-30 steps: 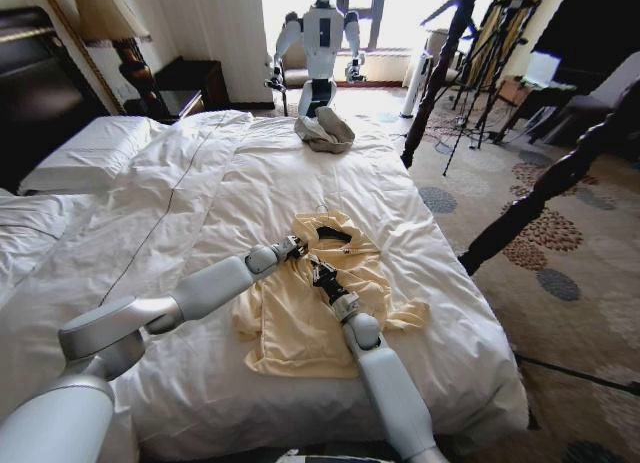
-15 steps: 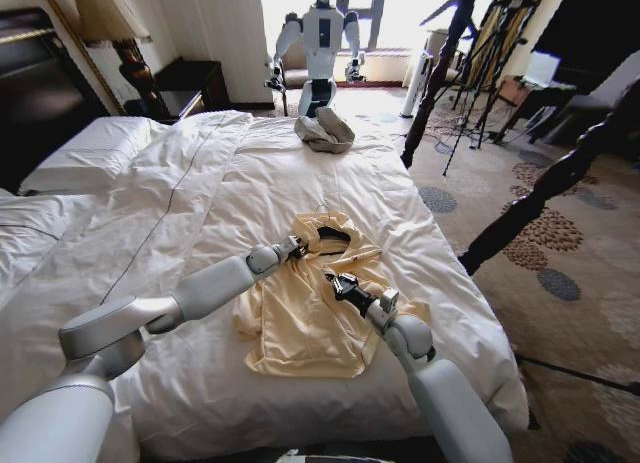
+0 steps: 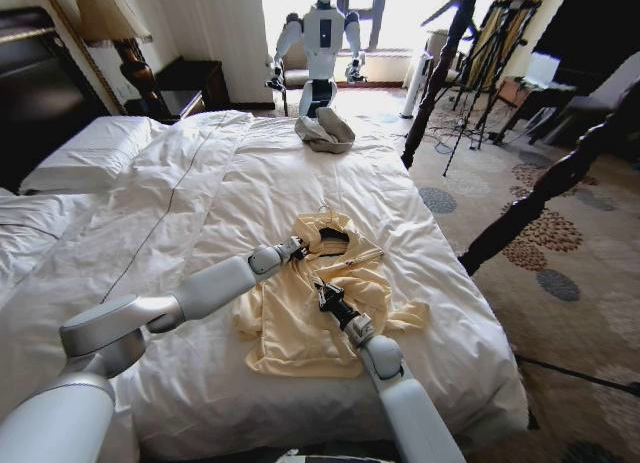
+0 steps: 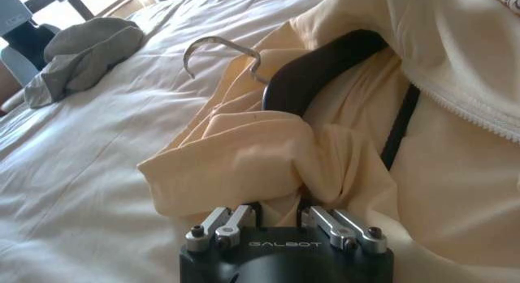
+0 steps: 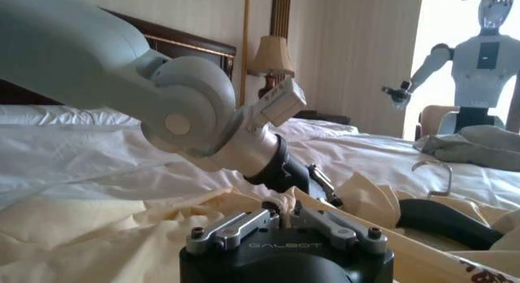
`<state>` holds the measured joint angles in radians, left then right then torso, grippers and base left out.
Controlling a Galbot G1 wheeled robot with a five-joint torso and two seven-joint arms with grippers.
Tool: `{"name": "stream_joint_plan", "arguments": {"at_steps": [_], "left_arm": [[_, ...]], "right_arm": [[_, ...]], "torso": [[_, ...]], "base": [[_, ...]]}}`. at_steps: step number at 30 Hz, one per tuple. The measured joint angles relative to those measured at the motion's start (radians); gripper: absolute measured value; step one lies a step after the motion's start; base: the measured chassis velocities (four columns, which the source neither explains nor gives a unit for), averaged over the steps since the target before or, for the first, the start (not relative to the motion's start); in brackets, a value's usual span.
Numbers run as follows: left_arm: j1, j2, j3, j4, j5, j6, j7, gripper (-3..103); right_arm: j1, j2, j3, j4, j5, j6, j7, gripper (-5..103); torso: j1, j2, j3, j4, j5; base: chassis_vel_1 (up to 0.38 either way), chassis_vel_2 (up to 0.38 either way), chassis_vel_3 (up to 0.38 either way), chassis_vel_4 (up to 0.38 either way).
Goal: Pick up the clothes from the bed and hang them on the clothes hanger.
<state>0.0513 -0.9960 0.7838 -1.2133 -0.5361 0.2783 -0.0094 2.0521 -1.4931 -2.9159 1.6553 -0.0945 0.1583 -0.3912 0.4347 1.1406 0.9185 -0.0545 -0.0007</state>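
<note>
The clothes (image 3: 300,328), a pale cream-yellow top, lie crumpled on the white bed (image 3: 180,213) near its foot. The black clothes hanger (image 3: 332,233) sits inside the collar, its metal hook (image 4: 213,47) resting on the duvet. My left gripper (image 3: 297,248) is at the collar's edge, shut on a bunched fold of the clothes (image 4: 243,155) just beside the hanger (image 4: 313,73). My right gripper (image 3: 322,295) rests on the middle of the top with its fingers together, pointing toward the left gripper (image 5: 321,182). From there the right gripper (image 5: 281,209) shows shut, low over the fabric.
A grey-beige cloth bundle (image 3: 324,131) lies at the bed's far edge. Another robot (image 3: 322,38) stands behind it. Dark bed posts (image 3: 437,73) and black tripods (image 3: 490,53) stand to the right over patterned carpet. Pillows (image 3: 90,153) are at the left.
My right arm swung out to the right, then came back, its gripper now lower on the top. A strip of the top's inner edge has turned up beside the hanger. Left arm unchanged.
</note>
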Motion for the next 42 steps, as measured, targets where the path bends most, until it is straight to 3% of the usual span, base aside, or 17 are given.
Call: {"name": "stream_joint_plan", "arguments": {"at_steps": [8, 16, 18, 20, 22, 25, 27, 30, 33, 35, 38, 42], "left_arm": [[-0.001, -0.003, -0.002, 0.002, -0.003, 0.0, -0.002, 23], [0.007, 0.001, -0.009, 0.002, -0.004, -0.003, -0.002, 23], [0.007, 0.006, -0.01, -0.001, -0.007, -0.003, -0.002, 23], [0.007, 0.006, -0.01, -0.001, -0.008, -0.003, -0.002, 23], [0.004, 0.003, -0.012, 0.0, -0.01, -0.001, -0.002, 23], [0.004, 0.002, -0.013, 0.0, -0.01, 0.0, -0.003, 23], [0.006, 0.002, -0.014, -0.001, -0.011, 0.001, -0.006, 23], [0.01, 0.002, -0.014, -0.003, -0.01, 0.001, -0.008, 23], [0.011, 0.0, -0.014, -0.004, -0.01, 0.005, -0.011, 23], [0.011, -0.004, -0.013, -0.004, -0.011, 0.008, -0.013, 23], [0.011, -0.004, -0.012, -0.004, -0.012, 0.009, -0.013, 23], [0.011, -0.004, -0.011, -0.005, -0.014, 0.009, -0.015, 23]], "right_arm": [[0.05, -0.086, -0.001, -0.099, -0.086, 0.059, 0.029, 0], [0.061, -0.085, -0.002, -0.1, -0.102, 0.076, 0.076, 0], [0.034, -0.014, -0.002, -0.006, -0.005, 0.027, 0.101, 0], [0.032, 0.011, -0.002, 0.017, 0.02, 0.009, 0.105, 0], [0.048, 0.153, -0.002, 0.121, 0.127, -0.067, 0.116, 0], [0.056, 0.209, -0.002, 0.162, 0.169, -0.099, 0.119, 0], [0.065, 0.306, -0.002, 0.213, 0.25, -0.146, 0.144, 0], [0.066, 0.33, -0.003, 0.221, 0.273, -0.157, 0.156, 0], [0.058, 0.318, -0.002, 0.208, 0.284, -0.151, 0.174, 0], [0.049, 0.25, -0.002, 0.164, 0.255, -0.116, 0.197, 0], [0.046, 0.205, -0.003, 0.129, 0.234, -0.098, 0.2, 0], [0.055, 0.18, -0.002, 0.083, 0.225, -0.091, 0.154, 0]], "torso": [[0.0, 0.0, 0.0, 0.0001, 0.0002], [0.0, 0.0, 0.0, 0.0, 0.0004], [0.0, 0.0, 0.0, -0.0002, 0.0001], [0.0, 0.0, 0.0, -0.0001, 0.0001], [0.0, 0.0, 0.0, 0.0, 0.0005], [0.0, 0.0, 0.0, 0.0001, 0.0005], [0.0, 0.0, 0.0, 0.0, 0.0004], [0.0, 0.0, 0.0, 0.0001, 0.0007], [0.0, 0.0, 0.0, 0.0002, 0.0003], [0.0, 0.0, 0.0, 0.0003, 0.0007], [0.0, 0.0, 0.0, 0.0003, 0.0009], [0.0, 0.0, 0.0, 0.0002, 0.0001]], "base": [[0.0, 0.0, 0.0, 0.0], [0.0, 0.0, 0.0, 0.0], [0.0, 0.0, 0.0, 0.0], [0.0, 0.0, 0.0, 0.0], [0.0, 0.0, 0.0, 0.0], [0.0, 0.0, 0.0, 0.0], [0.0, 0.0, 0.0, 0.0], [0.0, 0.0, 0.0, 0.0], [0.0, 0.0, 0.0, 0.0], [0.0, 0.0, 0.0, 0.0], [0.0, 0.0, 0.0, 0.0], [0.0, 0.0, 0.0, 0.0]]}}
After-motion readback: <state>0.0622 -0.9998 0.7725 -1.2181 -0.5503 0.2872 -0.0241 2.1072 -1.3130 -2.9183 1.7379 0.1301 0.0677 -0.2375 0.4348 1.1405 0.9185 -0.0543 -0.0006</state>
